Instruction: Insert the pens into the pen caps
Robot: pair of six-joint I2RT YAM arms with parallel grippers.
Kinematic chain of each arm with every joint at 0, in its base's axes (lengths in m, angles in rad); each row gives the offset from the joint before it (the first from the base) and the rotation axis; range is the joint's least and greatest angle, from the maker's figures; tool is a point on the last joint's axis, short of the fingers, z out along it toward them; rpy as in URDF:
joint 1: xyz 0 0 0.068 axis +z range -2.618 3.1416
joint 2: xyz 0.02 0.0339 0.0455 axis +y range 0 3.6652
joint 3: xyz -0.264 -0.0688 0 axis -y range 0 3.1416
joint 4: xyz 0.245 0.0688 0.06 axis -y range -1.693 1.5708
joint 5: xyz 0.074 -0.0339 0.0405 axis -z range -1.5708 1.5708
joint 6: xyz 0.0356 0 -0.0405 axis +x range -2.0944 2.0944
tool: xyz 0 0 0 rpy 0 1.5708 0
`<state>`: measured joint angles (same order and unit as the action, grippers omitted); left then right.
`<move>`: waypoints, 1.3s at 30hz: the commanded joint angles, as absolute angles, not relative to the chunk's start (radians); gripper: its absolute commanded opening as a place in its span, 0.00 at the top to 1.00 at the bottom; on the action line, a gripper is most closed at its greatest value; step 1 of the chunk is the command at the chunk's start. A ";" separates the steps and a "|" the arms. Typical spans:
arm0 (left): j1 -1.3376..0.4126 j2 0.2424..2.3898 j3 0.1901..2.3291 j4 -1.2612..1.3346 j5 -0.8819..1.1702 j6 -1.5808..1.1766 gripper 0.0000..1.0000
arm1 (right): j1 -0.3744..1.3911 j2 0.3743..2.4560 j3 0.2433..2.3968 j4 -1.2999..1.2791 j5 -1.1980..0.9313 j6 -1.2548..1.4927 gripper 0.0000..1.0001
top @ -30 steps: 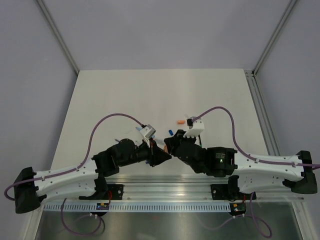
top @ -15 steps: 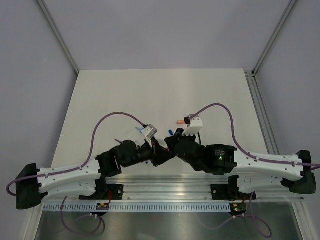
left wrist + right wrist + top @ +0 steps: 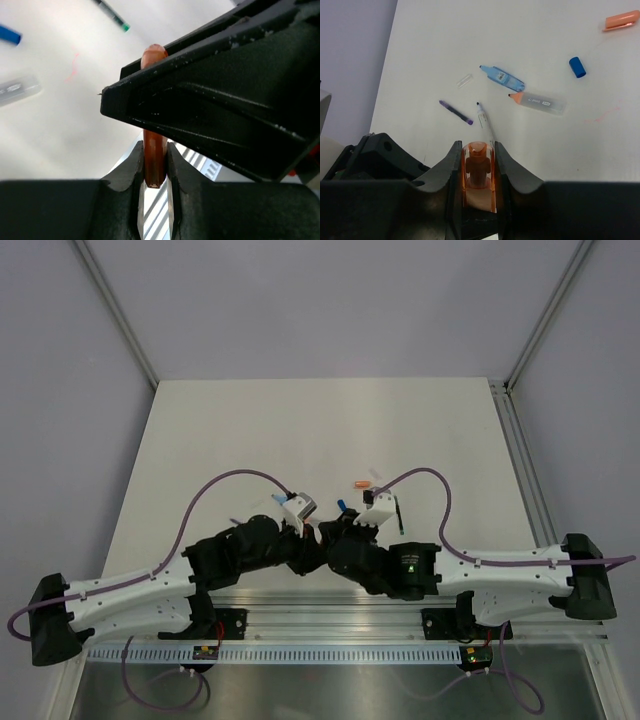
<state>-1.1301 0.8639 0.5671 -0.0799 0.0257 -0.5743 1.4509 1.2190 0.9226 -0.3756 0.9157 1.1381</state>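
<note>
Left wrist: seeing the left hand clenching an orange pen low on its barrel. Right wrist: catching the right hand grasping a translucent orange cap, with a blue cap and a grey highlighter lying beyond on the counter. From above: spotting both hands meeting near the counter's front edge, a loose orange cap lying just beyond.

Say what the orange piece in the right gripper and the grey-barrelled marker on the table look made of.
Orange piece: likely translucent glossy plastic; a darker inner part shows through its wall. Grey-barrelled marker: seemingly smoky semi-clear plastic with printed lettering; its orange tip could be felt, too small to tell.
</note>
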 commanded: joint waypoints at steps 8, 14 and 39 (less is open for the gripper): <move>-1.094 0.816 0.664 0.275 0.087 -0.555 0.86 | 1.359 1.125 0.879 -0.387 0.704 1.017 1.00; -1.117 0.770 0.577 0.209 0.136 -0.580 0.43 | 1.105 1.080 0.943 -0.330 0.571 0.848 1.00; -1.118 0.256 0.707 -0.515 -0.087 -0.471 0.01 | 0.160 1.543 1.087 -0.368 0.060 0.273 0.98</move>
<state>-1.1145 0.2783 0.6724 -0.4274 -0.0284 -0.5129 0.1890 1.4879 0.9981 -0.3325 0.1349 0.4232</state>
